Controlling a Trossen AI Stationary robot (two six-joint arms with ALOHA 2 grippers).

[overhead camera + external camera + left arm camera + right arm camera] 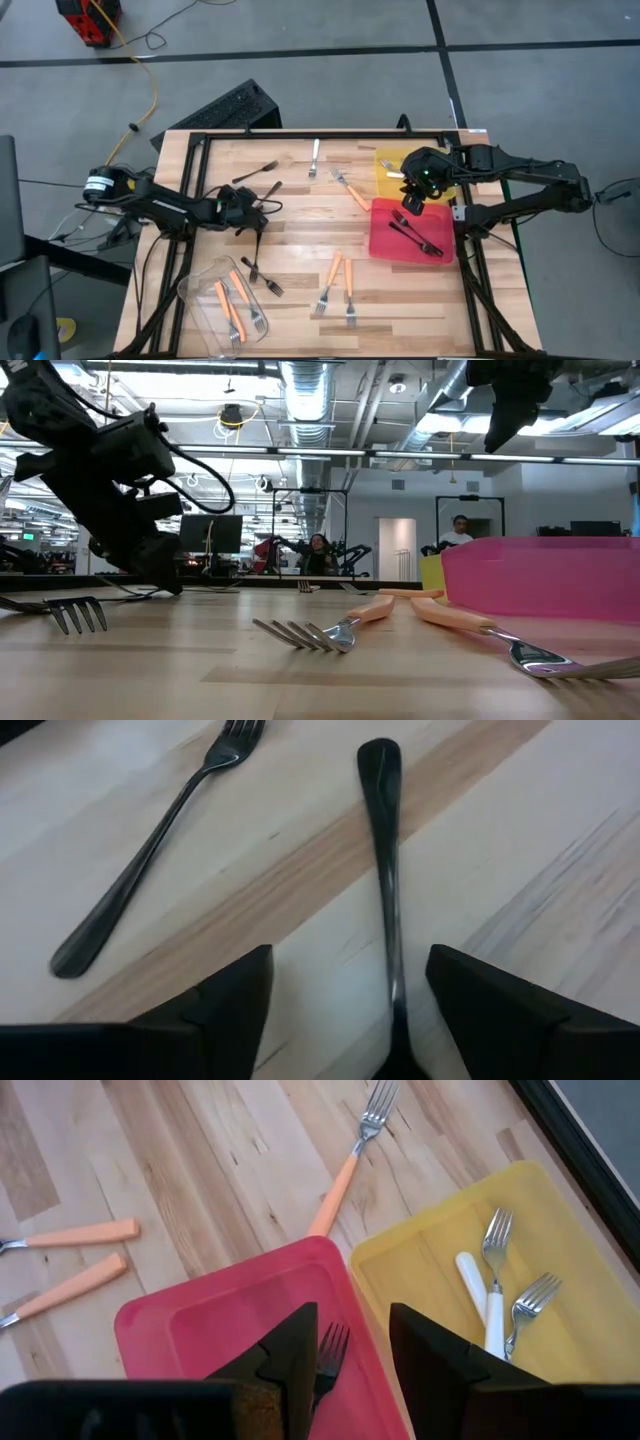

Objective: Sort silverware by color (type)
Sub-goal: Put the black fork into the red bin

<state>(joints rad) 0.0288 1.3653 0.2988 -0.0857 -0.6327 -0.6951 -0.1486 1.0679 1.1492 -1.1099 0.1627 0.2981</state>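
My left gripper (262, 212) (350, 960) is low over the left half of the table, tilted down and open. A black fork (385, 870) lies flat on the wood between its two fingers, which stand on either side of it without touching. A second black fork (150, 850) lies beside it. My right gripper (410, 200) (352, 1320) hangs open and empty high above the red tray (200, 1320), where black forks (418, 236) lie. White-handled forks (490, 1290) lie in the yellow tray (570, 1240). Orange-handled forks (338, 280) lie loose on the table.
A clear tub (225, 305) at the near left holds orange-handled forks. More black forks (262, 170) (262, 280), another orange-handled fork (352, 192) and a white-handled fork (314, 156) lie scattered on the wood. A black frame (300, 134) borders the table.
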